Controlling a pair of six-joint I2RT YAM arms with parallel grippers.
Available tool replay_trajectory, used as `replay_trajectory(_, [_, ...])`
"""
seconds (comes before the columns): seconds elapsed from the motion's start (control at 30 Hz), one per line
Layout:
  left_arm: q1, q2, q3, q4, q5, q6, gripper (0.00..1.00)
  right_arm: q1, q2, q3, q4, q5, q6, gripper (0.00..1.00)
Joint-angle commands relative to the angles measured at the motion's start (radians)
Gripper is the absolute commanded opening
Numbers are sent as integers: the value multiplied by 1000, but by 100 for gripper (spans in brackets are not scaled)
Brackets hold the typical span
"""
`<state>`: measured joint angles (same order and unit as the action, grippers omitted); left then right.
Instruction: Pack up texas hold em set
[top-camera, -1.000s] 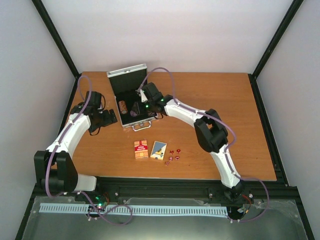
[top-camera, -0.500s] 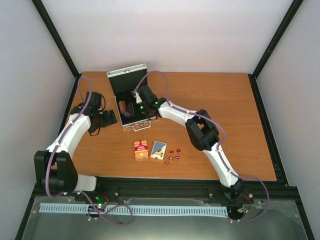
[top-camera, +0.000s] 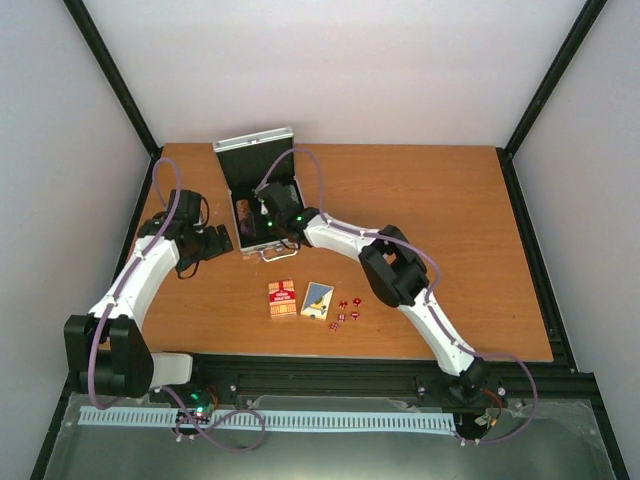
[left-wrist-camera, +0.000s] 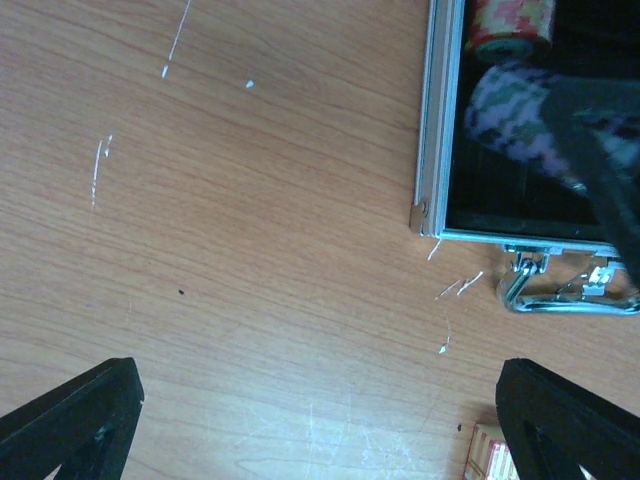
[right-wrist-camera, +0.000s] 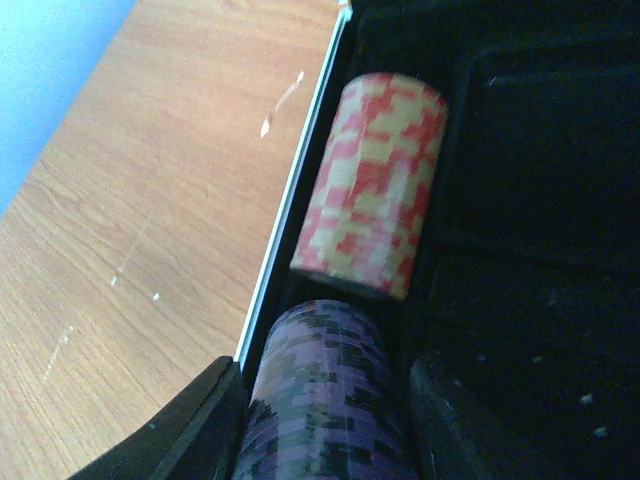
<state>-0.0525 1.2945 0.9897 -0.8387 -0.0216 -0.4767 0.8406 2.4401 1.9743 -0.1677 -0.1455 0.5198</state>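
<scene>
Right gripper (right-wrist-camera: 322, 440), half-closed on the purple chip stack (right-wrist-camera: 318, 365), aligns it with the red stack (right-wrist-camera: 372, 185) to share its briefcase (right-wrist-camera: 300, 190) slot

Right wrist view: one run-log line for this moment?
right gripper: shut on purple-black poker chip stack | inside open silver aluminium briefcase | left gripper: open

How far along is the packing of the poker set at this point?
Done: a red chip stack lies in the open case. In hand: the right hand grips a purple chip stack inside the case, end to end with the red one. Left: red deck, blue-yellow deck and dice lie on the table, and the lid needs closing. The left hand hangs open, empty.
</scene>
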Motion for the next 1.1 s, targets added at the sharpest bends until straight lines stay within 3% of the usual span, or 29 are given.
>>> replay_trajectory(0.0, [3, -29, -13, -13, 16, -4, 100, 52, 37, 32, 29, 74, -10, 10])
replay_trajectory(0.1, [3, -30, -15, -10, 25, -3, 100, 59, 52, 45, 10, 71, -14, 27])
replay_trajectory(0.2, [3, -31, -16, -11, 33, 1, 100, 61, 48, 46, -7, 81, -22, 38])
replay_trajectory(0.27, [3, -34, -16, -11, 33, 2, 100, 62, 36, 42, -16, 79, -36, 52])
replay_trajectory(0.4, [3, -44, -21, -10, 37, 0, 100, 64, 7, 39, -30, -4, -95, 70])
replay_trajectory(0.67, [3, -51, -23, -2, 37, -7, 100, 59, -102, 35, -141, -82, -217, 78])
replay_trajectory(0.9, [3, -65, -42, 7, 29, -18, 100, 11, -127, -16, -189, -142, -230, 77])
replay_trajectory(1.07, [3, -73, -58, 2, 18, -21, 100, -9, -51, 110, -337, 22, -263, 71])
